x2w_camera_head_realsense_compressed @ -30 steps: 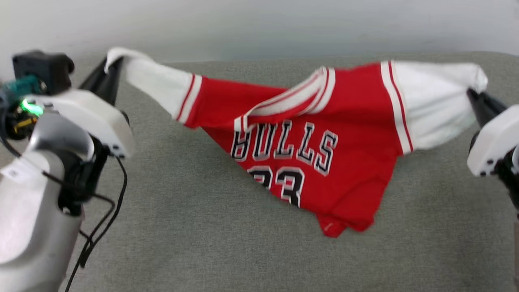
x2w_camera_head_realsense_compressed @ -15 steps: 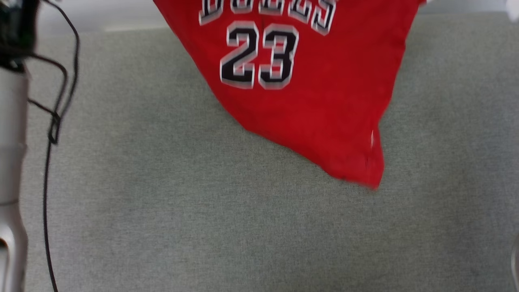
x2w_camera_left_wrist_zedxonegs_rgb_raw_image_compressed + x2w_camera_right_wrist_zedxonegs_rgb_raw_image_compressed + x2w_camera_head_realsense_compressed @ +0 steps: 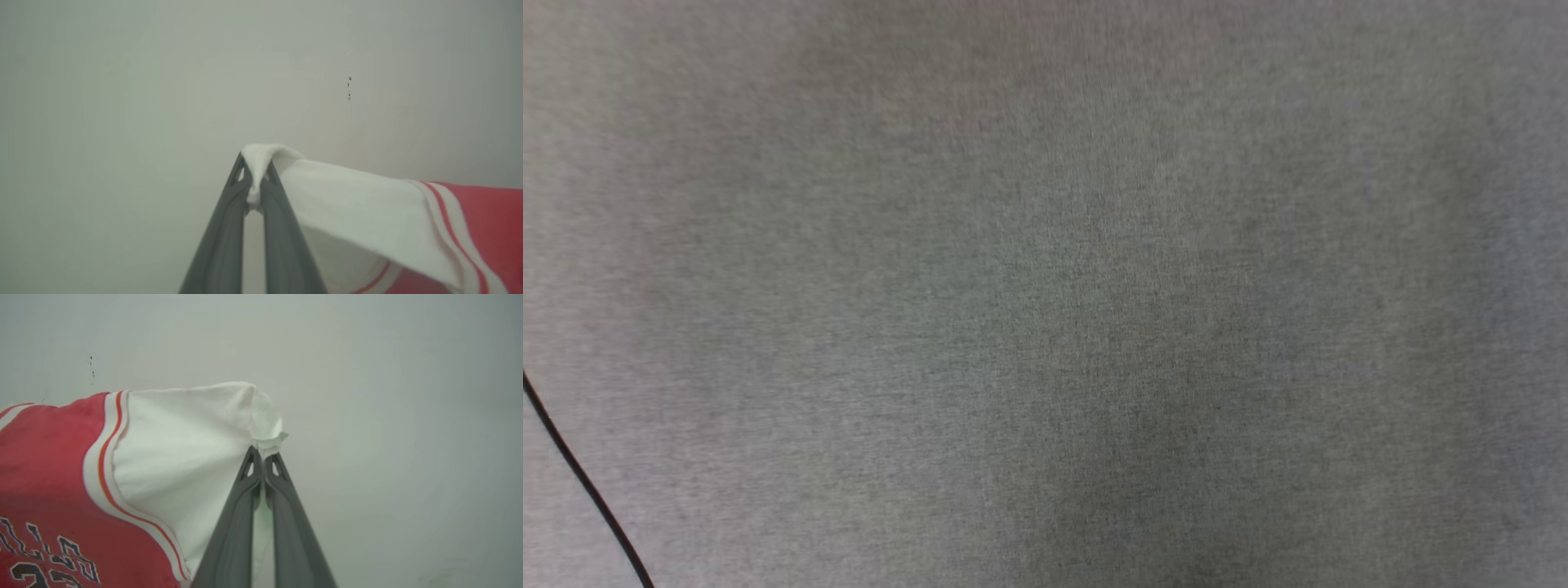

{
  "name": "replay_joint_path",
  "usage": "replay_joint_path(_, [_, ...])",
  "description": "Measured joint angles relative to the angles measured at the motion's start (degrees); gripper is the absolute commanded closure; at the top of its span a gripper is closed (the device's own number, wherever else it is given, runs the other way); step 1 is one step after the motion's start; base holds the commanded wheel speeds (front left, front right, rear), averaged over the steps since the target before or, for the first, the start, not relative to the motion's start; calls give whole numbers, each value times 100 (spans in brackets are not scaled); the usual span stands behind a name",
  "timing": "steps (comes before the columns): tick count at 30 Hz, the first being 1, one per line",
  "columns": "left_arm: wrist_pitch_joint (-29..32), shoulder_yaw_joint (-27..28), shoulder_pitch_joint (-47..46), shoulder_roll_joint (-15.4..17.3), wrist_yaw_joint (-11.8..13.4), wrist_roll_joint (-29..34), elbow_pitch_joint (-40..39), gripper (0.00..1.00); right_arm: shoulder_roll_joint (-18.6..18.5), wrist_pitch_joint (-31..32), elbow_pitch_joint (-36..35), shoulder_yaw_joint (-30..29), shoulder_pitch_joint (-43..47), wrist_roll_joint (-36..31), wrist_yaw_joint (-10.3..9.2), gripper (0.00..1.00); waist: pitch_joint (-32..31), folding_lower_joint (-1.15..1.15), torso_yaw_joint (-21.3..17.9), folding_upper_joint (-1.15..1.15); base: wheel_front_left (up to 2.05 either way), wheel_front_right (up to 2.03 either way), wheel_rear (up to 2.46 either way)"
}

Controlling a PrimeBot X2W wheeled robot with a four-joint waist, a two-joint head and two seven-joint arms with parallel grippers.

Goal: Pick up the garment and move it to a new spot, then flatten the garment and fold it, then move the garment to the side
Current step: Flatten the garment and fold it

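Plainly, we had the garment (image 3: 49,457) hanging between our two arms, in front of a pale wall (image 3: 122,81) with a few small dark marks (image 3: 349,87). Our left gripper (image 3: 256,173) was closed, its dark fingers (image 3: 220,245) pinched together on the bunched tip of one white sleeve (image 3: 351,204). From there the cloth ran off to that view's right, past red-and-white striped trim (image 3: 445,220), into the red body. Our right gripper (image 3: 263,457) was closed too, its jaws tight on the crumpled edge of the other sleeve. In that view the garment spread to the left of the fingers. Its trim curved down along the sleeve seam, and black-and-white lettering (image 3: 41,543) sat above part of a number (image 3: 36,575) at the lower left. We could not tell from either wrist view how far the hem hung. In the head view we looked down on plain grey fabric (image 3: 1045,294), with a thin black cable (image 3: 580,482) crossing the lower left corner.
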Motion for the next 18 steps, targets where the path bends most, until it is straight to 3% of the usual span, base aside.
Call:
replay_joint_path(11, [-234,-92,-142,-68,-256,-149,889,100,81,-325,854,319,-417,-25,0,100,798,0,-53,0,0,0,0])
replay_joint_path(18, [-476,-146,478,-138,-415,-465,1371,100,-9,-527,1362,705,173,385,0,100,773,0,40,0,0,0,0])
